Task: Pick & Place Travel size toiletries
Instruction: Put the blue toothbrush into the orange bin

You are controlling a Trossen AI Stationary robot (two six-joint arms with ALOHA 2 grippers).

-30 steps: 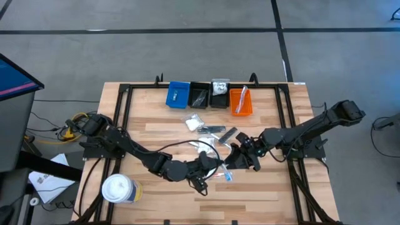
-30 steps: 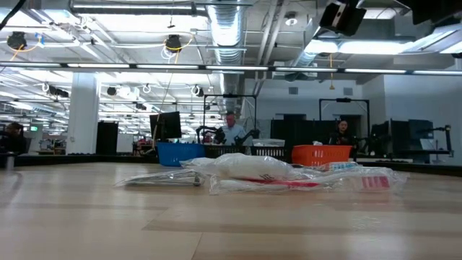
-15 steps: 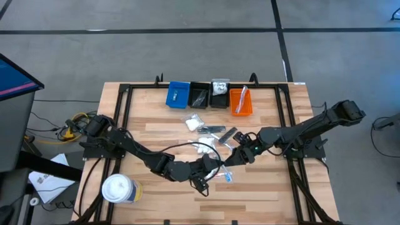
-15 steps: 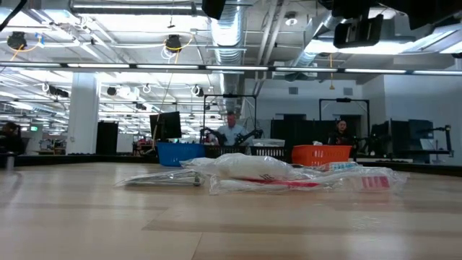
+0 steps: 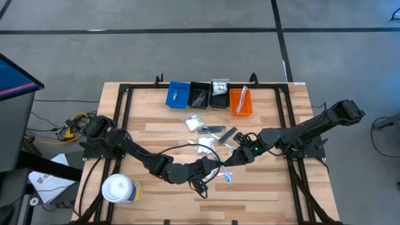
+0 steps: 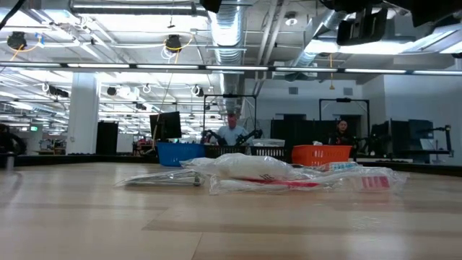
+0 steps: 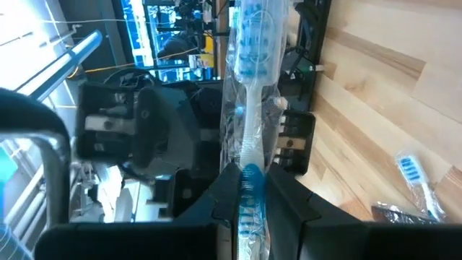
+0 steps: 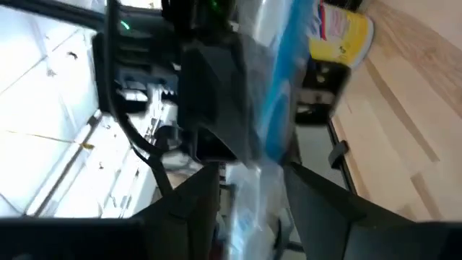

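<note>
Two claws meeting mid-table, left claw (image 7: 249,209) clamping wrapped blue toothbrush (image 7: 249,94), right claw (image 8: 249,191) half-open around its wrapper.

The table (image 5: 262,187) is pale blond wood in planks, framed by black rails. Along its far edge sit a bright blue bin (image 5: 178,94), two black bins (image 5: 200,96) and an orange bin (image 5: 240,102). The tub (image 5: 119,189) is white with a yellow label. Both arms are dark, nearly black. The wrapped toothbrush (image 7: 249,108) in the left wrist view is white with blue bristles and a blue grip, under clear plastic. The loose toiletries (image 6: 267,175) show clear and white wrapping with a red stick inside.
</note>
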